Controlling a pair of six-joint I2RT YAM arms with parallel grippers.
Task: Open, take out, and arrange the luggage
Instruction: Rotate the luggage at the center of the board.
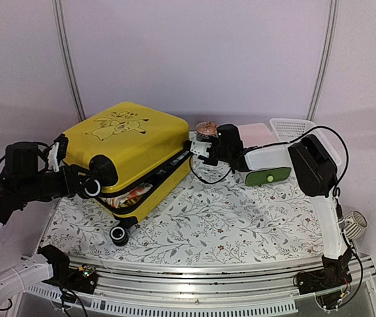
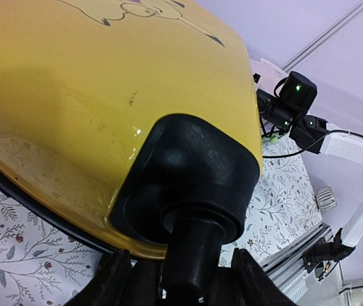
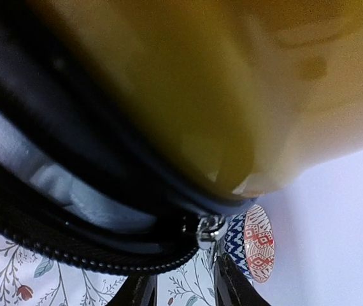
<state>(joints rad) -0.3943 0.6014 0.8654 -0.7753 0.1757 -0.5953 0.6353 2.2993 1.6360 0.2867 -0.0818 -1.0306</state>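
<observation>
The yellow luggage (image 1: 132, 148) lies on its side on the flowered cloth, its lid slightly ajar along the black zipper, with colourful contents (image 1: 132, 195) showing in the gap. My left gripper (image 1: 94, 187) is at its near left corner, shut on a black wheel (image 2: 188, 255) that sits between the fingers (image 2: 114, 280). My right gripper (image 1: 204, 150) is at the far right corner, partly open. In the right wrist view the silver zipper pull (image 3: 211, 229) hangs just above that gripper (image 3: 185, 287), close to the right finger (image 3: 232, 284). The zipper teeth (image 3: 73, 255) run off to the left.
A small patterned bowl (image 1: 206, 129) stands right behind the luggage corner and shows beside the zipper pull (image 3: 255, 245). A pink-and-green drawer box (image 1: 264, 165) and a white mesh basket (image 1: 293, 127) lie under and behind the right arm. A second black wheel (image 1: 119, 234) points toward the front edge.
</observation>
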